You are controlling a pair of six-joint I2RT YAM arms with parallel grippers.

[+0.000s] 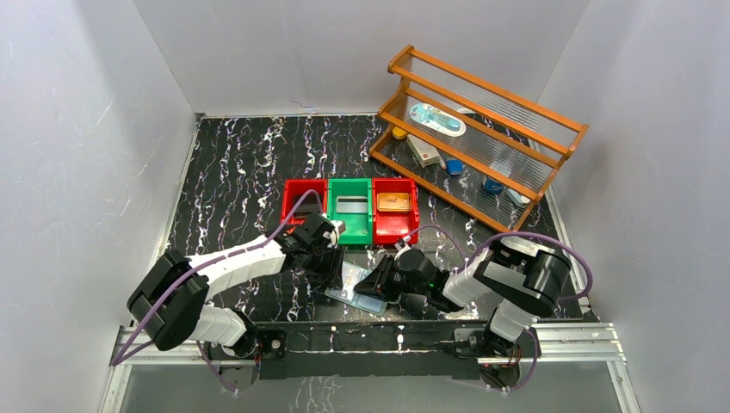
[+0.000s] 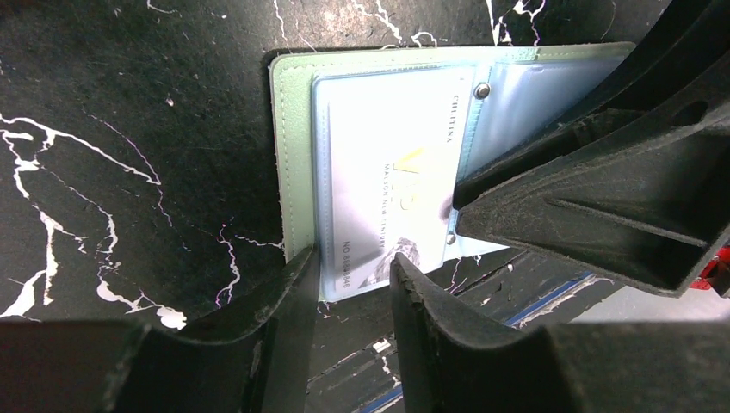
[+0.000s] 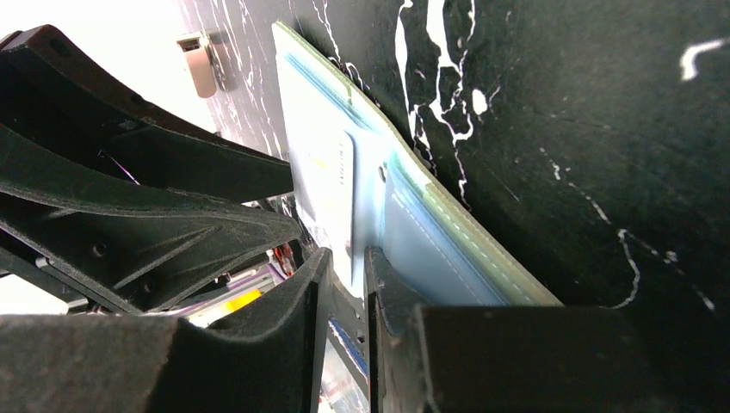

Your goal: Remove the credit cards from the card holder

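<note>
Card holder (image 2: 293,155) lies open and flat on the table (image 2: 129,129) between both claws, with a silvery card (image 2: 379,172) in its clear sleeve (image 2: 534,95) just ahead of the left claw (image 2: 353,258), whose jaws stand narrowly apart holding nothing, while the near-closed jaws of the right claw (image 3: 349,253) flank the sleeve edge, grip undetermined.

Left red bin (image 1: 289,200), green bin (image 1: 349,235) and right red bin (image 1: 394,232) touch in a row. Orange wooden rack (image 1: 516,101) stands behind them, far right.
</note>
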